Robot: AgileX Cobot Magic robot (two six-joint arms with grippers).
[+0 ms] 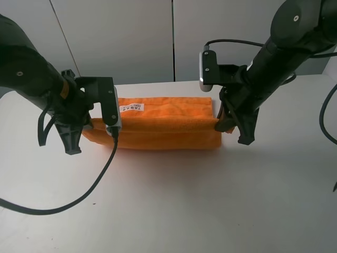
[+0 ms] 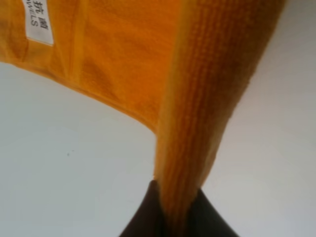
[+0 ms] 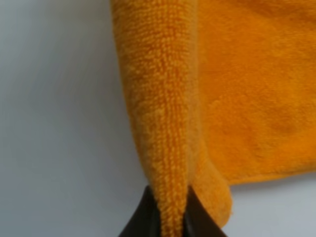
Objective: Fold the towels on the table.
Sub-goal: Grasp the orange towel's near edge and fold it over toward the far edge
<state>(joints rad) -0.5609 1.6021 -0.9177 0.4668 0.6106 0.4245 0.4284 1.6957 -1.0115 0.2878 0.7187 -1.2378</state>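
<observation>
The towels are one bright orange terry cloth (image 1: 163, 126) stretched as a long band across the far middle of the white table (image 1: 168, 205), its white label (image 1: 131, 107) facing up near the far left. My left gripper (image 1: 79, 132) is shut on the cloth's left end, and my right gripper (image 1: 231, 128) is shut on its right end. In the left wrist view a thick orange fold (image 2: 197, 123) runs into the shut gripper (image 2: 175, 212), with the label (image 2: 38, 19) nearby. The right wrist view shows the towel edge (image 3: 163, 123) pinched in the gripper (image 3: 170, 215).
A black cable (image 1: 79, 197) loops over the table's left side from the left arm. Another cable (image 1: 322, 118) hangs at the right edge. Grey wall panels (image 1: 121, 37) stand behind the table's far edge.
</observation>
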